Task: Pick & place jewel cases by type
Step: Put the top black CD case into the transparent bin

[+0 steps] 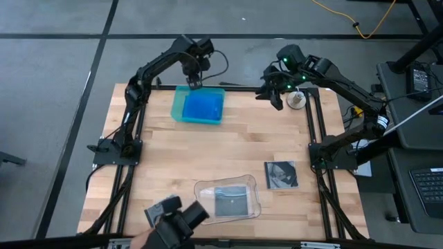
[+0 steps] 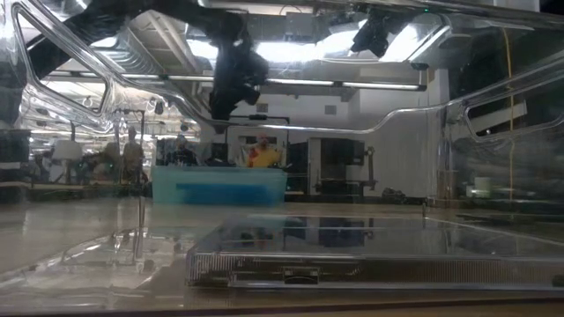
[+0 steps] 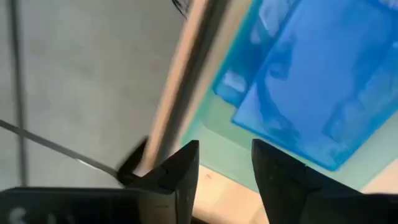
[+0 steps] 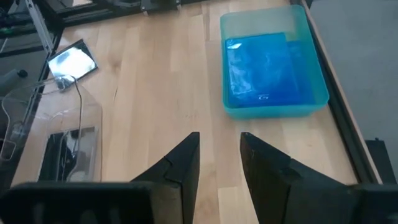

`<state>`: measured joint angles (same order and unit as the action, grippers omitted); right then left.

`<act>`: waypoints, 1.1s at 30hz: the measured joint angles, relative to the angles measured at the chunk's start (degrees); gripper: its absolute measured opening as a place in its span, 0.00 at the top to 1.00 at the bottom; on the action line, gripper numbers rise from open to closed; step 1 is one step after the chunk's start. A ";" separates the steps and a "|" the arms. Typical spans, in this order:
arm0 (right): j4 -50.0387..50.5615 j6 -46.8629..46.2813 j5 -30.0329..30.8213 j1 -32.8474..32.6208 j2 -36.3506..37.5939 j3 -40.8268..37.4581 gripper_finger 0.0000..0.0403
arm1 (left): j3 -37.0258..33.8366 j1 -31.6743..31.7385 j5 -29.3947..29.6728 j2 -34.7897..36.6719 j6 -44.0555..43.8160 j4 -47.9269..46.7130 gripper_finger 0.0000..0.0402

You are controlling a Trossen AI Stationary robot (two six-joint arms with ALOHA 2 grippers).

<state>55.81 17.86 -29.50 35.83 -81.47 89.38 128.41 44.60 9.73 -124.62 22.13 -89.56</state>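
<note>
while the left gripper (image 1: 196, 84) hangs over the far rim of the teal tray (image 1: 178, 105) at the back of the bench (image 1: 166, 159), its two dark fingers (image 3: 180, 177) stand apart with a clear gap between them and nothing held. directly under and just ahead of them, in the left wrist view, the blue jewel case (image 3: 317, 87) lies flat inside that tray, tilted a little against the tray's wall, apart from the fingertips. from above, the same blue case fills most of the tray's floor.

the right gripper (image 1: 277, 97) waits above the far right part of the bench, near a small round object (image 1: 297, 101); its fingers (image 4: 180, 165) are also parted and empty, pointing across the bench toward the teal tray.

well apart from both grippers, at the near edge of the bench, a dark jewel case (image 1: 230, 200) with a clear cover lies flat inside the clear tray (image 1: 202, 190). another dark jewel case (image 1: 281, 174) lies bare on the wood just to the right of that tray. in the low view the clear tray's wall fills the foreground, the dark case inside it lying flat, with the teal tray far behind.
</note>
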 joint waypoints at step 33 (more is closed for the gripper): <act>9.90 -13.48 5.01 -0.50 23.83 -36.97 0.70 | -13.17 -13.58 -9.29 19.42 -24.17 1.52 0.97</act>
<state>65.70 4.38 -24.48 35.33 -57.64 52.41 115.24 31.02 0.45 -105.20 -2.04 -88.05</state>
